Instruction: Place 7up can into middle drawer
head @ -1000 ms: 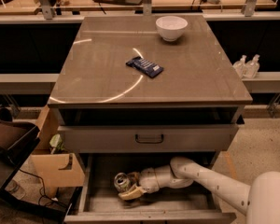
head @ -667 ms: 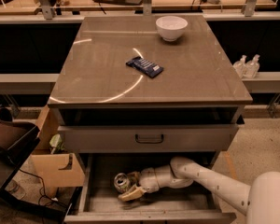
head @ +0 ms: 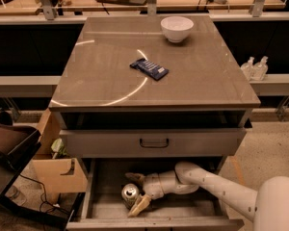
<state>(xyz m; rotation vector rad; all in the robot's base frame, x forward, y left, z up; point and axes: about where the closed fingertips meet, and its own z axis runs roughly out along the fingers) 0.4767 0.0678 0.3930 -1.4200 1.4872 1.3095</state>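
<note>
The 7up can (head: pixel 130 192), silvery with a shiny pull-tab top, stands upright on the bare floor of the open middle drawer (head: pixel 183 210), left of centre. My gripper (head: pixel 130 195) reaches into the drawer from the right on its white arm (head: pixel 216 186). Its two tan fingers are spread, one behind the can and one (head: pixel 137 206) in front of it, with the can between them. The fingers stand much wider than the can.
A closed drawer front with a dark bar handle (head: pixel 154 142) sits right above the open drawer. On the cabinet top lie a white bowl (head: pixel 177 28) and a blue snack packet (head: pixel 149 69). A cardboard box (head: pixel 58 170) and a dark chair (head: pixel 9 143) stand to the left.
The fingers have spread apart, the front one swinging toward the drawer's front edge. The can has shifted slightly right and toward the front on the drawer floor. The arm has barely moved.
</note>
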